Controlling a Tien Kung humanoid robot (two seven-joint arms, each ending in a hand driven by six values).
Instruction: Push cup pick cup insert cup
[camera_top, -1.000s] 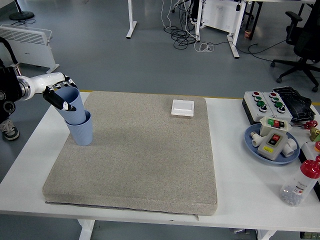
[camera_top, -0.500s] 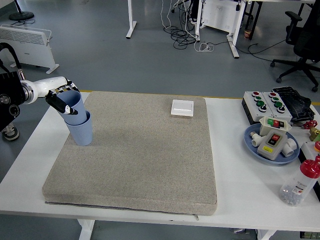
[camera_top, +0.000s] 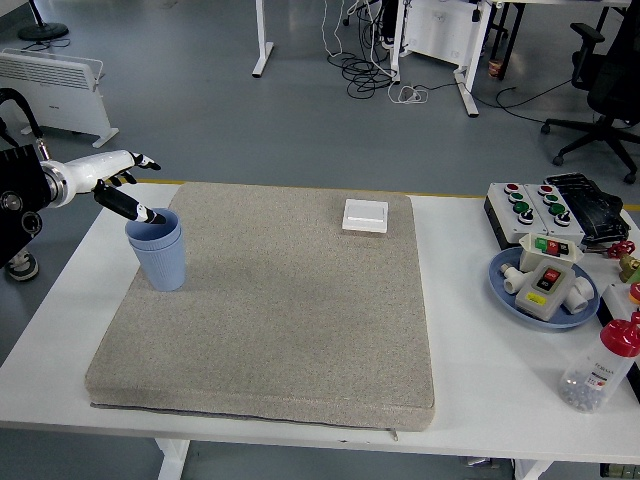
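Note:
Two light blue cups (camera_top: 158, 250) stand nested, one inside the other, upright near the left edge of the grey mat (camera_top: 270, 310). My left hand (camera_top: 130, 185) hovers just above and left of their rim, fingers spread and holding nothing. One dark fingertip (camera_top: 155, 216) reaches close over the rim. The right arm does not appear in the head view.
A small white square box (camera_top: 365, 215) lies at the mat's far edge. On the table's right are a button box (camera_top: 540, 205), a blue plate (camera_top: 562, 320) with switch parts and a red-capped bottle (camera_top: 600, 365).
The upper cup, held tilted in my left hand above the lower one, has dropped fully into it. The hand has let go and spread its fingers.

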